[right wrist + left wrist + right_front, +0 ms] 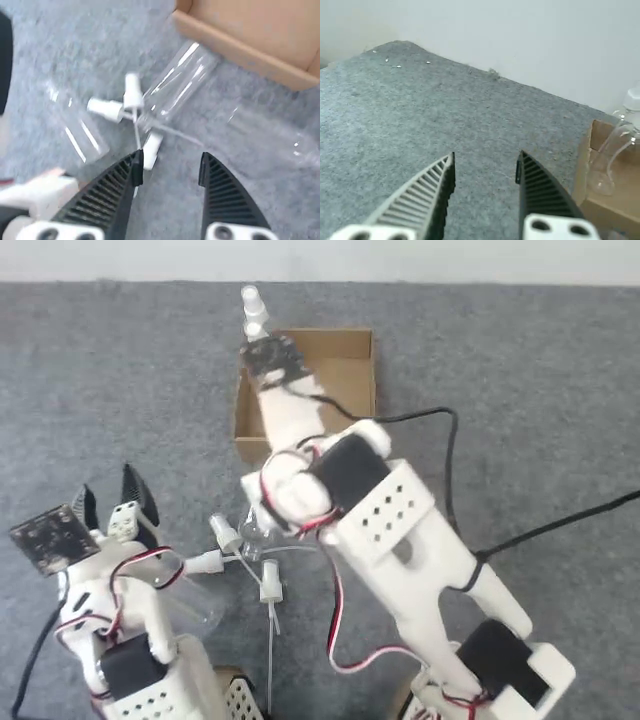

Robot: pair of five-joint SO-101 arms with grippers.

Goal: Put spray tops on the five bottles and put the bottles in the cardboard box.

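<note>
While bottles lie uncapped, step: capping.
spray tops: loose, 6 o'clock of cardboard box.
right gripper: part open, empty; next: pinch a top.
left gripper: spread, empty.

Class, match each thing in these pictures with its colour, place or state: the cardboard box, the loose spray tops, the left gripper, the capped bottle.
Things:
1. cardboard box
2. loose spray tops
3. left gripper
4. capped bottle

Descriptions:
a. open, holding nothing
b. clear, at the box's corner
c. brown
d. white, lying on the carpet

Pairs: 1-c, 2-d, 3-a, 4-b.
</note>
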